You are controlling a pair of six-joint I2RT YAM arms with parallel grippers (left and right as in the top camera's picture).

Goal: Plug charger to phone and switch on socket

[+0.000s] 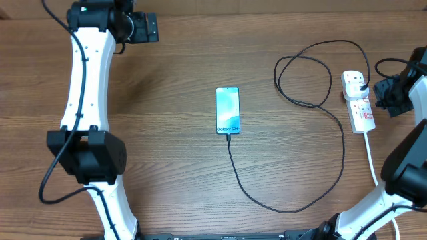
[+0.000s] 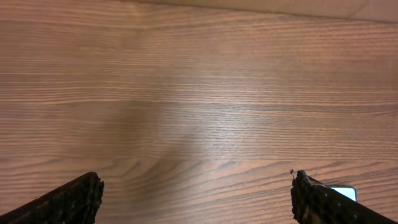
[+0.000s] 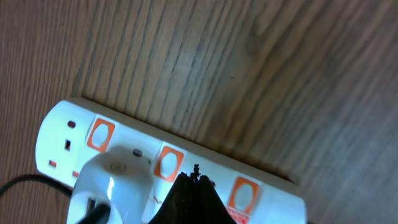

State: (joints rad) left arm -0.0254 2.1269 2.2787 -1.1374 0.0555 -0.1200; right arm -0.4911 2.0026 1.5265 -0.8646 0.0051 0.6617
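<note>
Socket (image 3: pixel 53 134) looks light and slidey, so we'd poke its switch (image 3: pixel 168 163) straight down, right fingers (image 3: pixel 189 202) pinched shut; left fingers (image 2: pixel 68 202) spread wide.

- The desk (image 1: pixel 173 167) is seen in warm brown with fine wood grain.
- The phone (image 1: pixel 227 110) is shown with a light blue-teal screen, small white text and a dark edge.
- The charger (image 1: pixel 230 152) is coloured white.
- The socket (image 1: pixel 360 107) is white, marked with orange-red switches (image 3: pixel 101 135); its cord (image 1: pixel 371 157) is white.
- The arms (image 1: pixel 87 73) are clad in white with black joints; the left hand (image 2: pixel 196 186) and right hand (image 3: pixel 194 190) are black.
</note>
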